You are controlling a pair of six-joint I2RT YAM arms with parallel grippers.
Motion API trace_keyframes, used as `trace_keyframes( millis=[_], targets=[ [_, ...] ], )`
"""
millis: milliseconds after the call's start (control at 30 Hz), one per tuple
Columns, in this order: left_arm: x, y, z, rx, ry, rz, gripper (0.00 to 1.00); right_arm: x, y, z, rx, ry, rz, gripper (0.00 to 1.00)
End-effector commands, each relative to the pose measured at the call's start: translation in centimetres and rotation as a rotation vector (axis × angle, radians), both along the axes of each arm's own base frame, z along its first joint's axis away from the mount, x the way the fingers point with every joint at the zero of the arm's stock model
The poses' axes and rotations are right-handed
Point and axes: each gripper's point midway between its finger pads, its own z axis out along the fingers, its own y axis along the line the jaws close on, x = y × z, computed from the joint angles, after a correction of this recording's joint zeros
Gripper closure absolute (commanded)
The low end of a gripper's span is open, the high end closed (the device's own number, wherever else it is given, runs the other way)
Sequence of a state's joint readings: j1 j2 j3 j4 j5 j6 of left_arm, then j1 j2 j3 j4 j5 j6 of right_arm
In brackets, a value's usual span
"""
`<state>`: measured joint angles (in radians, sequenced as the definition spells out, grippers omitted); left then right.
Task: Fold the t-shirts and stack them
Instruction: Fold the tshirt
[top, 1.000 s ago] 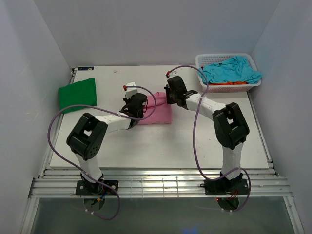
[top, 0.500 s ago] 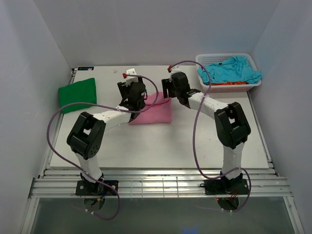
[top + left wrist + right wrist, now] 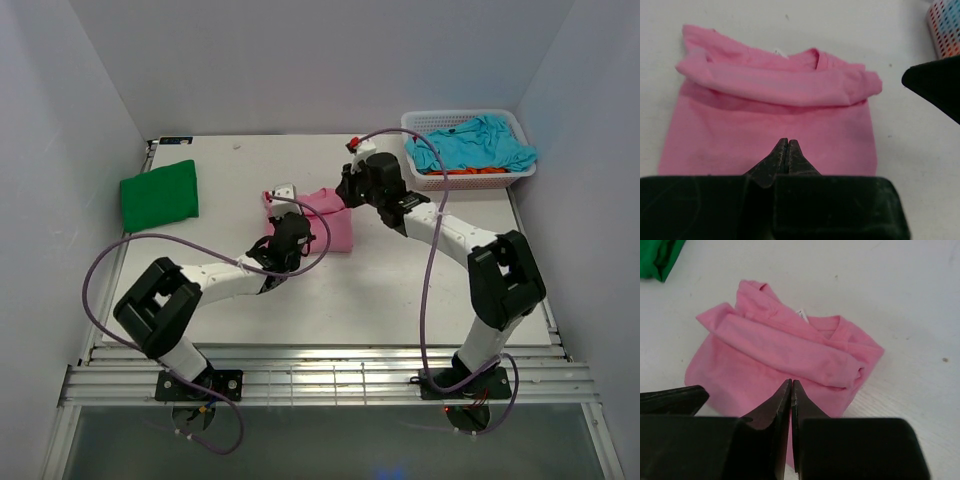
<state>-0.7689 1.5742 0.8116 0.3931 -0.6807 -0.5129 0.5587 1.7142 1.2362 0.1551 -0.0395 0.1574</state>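
One pink t-shirt [image 3: 335,228] lies folded mid-surface [image 3: 400,300], with a rolled band of cloth across its collar end. The left gripper [image 3: 786,146] hangs over its near-left edge, fingers pressed together. The right gripper [image 3: 791,387], also pressed together, sits at its far-right edge. A folded green t-shirt [image 3: 160,194] lies well apart at the far left. A turquoise t-shirt [image 3: 475,145] lies over an orange t-shirt [image 3: 465,171] in the white basket [image 3: 458,115] at the far right.
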Motion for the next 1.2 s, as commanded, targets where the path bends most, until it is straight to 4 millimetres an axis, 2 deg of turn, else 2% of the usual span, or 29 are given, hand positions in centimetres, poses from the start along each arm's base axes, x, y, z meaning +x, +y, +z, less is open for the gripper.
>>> trace_keyframes(
  millis=[0,67,200,400,600,967,1100,1133,1167],
  targets=[
    [-0.9,-2.0,-3.8,-0.067,0.126,-0.079,1.0,-1.2,3.0,-2.9,0.036,0.121,0.14,0.92],
    [-0.7,-2.4,-4.9,-0.056,0.147,-0.087,1.0,-1.5,3.7,-4.7,0.033,0.177,0.177,0.92],
    [-0.3,-2.6,-7.3,-0.015,0.184,-0.078,1.0,-1.6,4.6,-6.1,0.041,0.222,0.201,0.92],
    [0.4,-2.6,-8.8,0.023,0.196,-0.055,1.0,-1.6,5.1,-7.9,0.031,0.263,0.219,0.92],
    [0.2,-2.4,-10.3,0.026,0.224,-0.041,1.0,-1.0,5.6,-9.5,0.014,0.286,0.221,0.92],
    [-1.0,-1.3,-10.9,0.012,0.242,-0.025,1.0,1.2,6.7,-12.9,-0.013,0.348,0.202,0.92],
    [-2.2,-0.7,-11.4,-0.003,0.261,-0.021,1.0,2.9,7.0,-13.1,-0.03,0.32,0.169,0.92],
    [-2.8,-0.3,-11.5,-0.003,0.266,-0.022,1.0,4.0,7.2,-12.1,-0.029,0.287,0.156,0.92],
    [-3.1,-0.2,-11.7,-0.007,0.27,-0.019,1.0,4.6,7.3,-12.2,-0.034,0.276,0.148,0.92]
  ],
)
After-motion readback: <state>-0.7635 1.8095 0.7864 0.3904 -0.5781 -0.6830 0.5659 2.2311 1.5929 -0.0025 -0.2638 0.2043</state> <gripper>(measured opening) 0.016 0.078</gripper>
